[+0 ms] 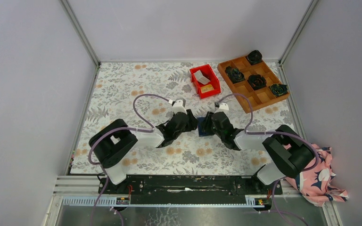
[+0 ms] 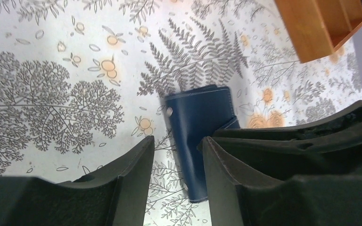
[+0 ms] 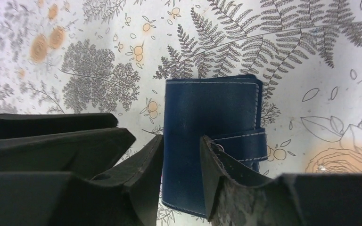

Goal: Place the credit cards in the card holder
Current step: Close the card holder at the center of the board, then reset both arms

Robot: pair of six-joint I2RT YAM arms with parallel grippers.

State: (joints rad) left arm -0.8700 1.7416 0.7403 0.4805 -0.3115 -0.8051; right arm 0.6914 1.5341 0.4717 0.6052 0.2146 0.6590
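Middle of the leafy-print worktop (image 1: 122, 89), right between the two arms: the card holder (image 1: 202, 129), closed, lying flat, strap tab folded round one edge (stitching plain as day in the right wrist view). Left gripper (image 1: 193, 124) down low at its left side, right gripper (image 1: 208, 124) down low at its right side, tips nearly meeting over it. Jaws on both parted by a modest gap, clamping nothing, just navy leather and worktop showing through. Can't tell whether any finger actually touches the card holder. Well apart from all that, back in the red bin (image 1: 215, 79): pale credit card (image 1: 201, 78) tilted at the far end, orange-tan credit card (image 1: 207, 88) at the near end. Beside the bin, a wooden grid tray (image 1: 260, 96) with four dark rolled bundles (image 1: 257, 81) in separate compartments. Pink floral cloth (image 1: 318, 181) bunched off the worktop's near right corner.
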